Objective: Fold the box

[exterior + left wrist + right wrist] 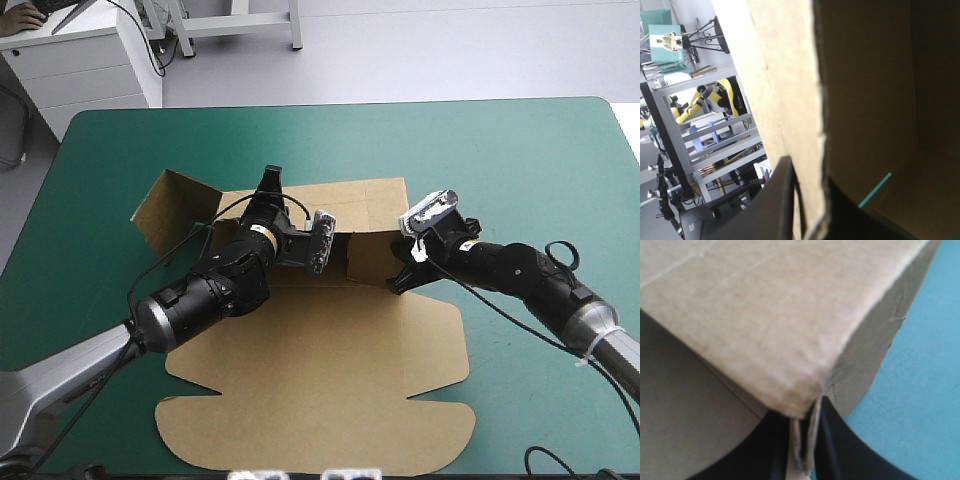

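Observation:
The brown box (330,390) lies mid-table, its wide lid sheet flat toward the front edge and its walls partly raised at the back. My left gripper (270,185) is at the rear left wall, and a flap (170,205) stands tilted beyond it. In the left wrist view the wall's edge (785,75) runs between the fingers of the left gripper (810,210), which is shut on it. My right gripper (398,281) grips the raised wall's right corner. The right wrist view shows the doubled board (765,315) pinched in the right gripper (804,450).
The teal-green cover (520,150) shows around the box on the far, left and right sides. The lid's front flap reaches close to the table's front edge. Beside the right gripper the cover (920,390) lies bare.

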Controlling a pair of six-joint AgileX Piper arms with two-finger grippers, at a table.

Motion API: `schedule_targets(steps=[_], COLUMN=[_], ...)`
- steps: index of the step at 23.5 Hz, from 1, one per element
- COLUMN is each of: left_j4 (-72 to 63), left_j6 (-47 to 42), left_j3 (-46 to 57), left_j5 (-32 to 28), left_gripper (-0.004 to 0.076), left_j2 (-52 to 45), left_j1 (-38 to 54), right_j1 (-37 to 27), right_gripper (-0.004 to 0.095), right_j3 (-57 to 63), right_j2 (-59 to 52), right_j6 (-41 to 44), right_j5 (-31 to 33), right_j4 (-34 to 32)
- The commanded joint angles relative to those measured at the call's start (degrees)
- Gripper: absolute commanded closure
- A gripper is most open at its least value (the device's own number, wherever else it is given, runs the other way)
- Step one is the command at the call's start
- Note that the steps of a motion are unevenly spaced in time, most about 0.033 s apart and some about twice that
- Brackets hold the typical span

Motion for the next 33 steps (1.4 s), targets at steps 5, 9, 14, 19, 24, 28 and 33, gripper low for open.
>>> schedule_targets(steps=[5,9,14,19,24,28,33], left_j4=[-9.0,-9.1,-9.1,-9.1,-8.7,-9.1,-8.9], left_j6=[0.0,-0.3,-0.7,-0.7,-2.8,-3.1,-3.1], left_j3=[0.7,0.7,0.7,0.7,0.4,-1.0,-1.4], left_j5=[1.6,1.6,1.8,0.6,-0.4,2.1,3.1], left_gripper=[0.0722,0.0722,0.0722,0.0722,0.0722,0.0722,0.0722], left_j2=[-2.6,-3.8,-4.0,-4.0,-4.0,-4.0,-4.0], left_j1=[-0.7,-0.7,-0.7,-0.7,-0.7,-0.7,-0.7], right_j1=[-0.1,-0.1,-0.1,-0.1,-0.2,-2.2,-2.8], right_gripper=[0.0926,0.0926,0.0926,0.0927,0.0924,0.0659,0.0314], right_j3=[-4.0,-4.0,-4.0,-4.1,-4.1,-4.6,-4.7], right_j2=[-2.3,-2.8,-2.8,-3.8,-6.1,-6.7,-10.6], right_j6=[0.2,0.2,0.2,0.2,0.7,1.1,5.5], right_j5=[-0.2,1.1,1.2,2.9,6.2,9.4,11.2], right_j4=[1.2,1.2,1.2,1.1,-1.5,-3.2,-3.4])
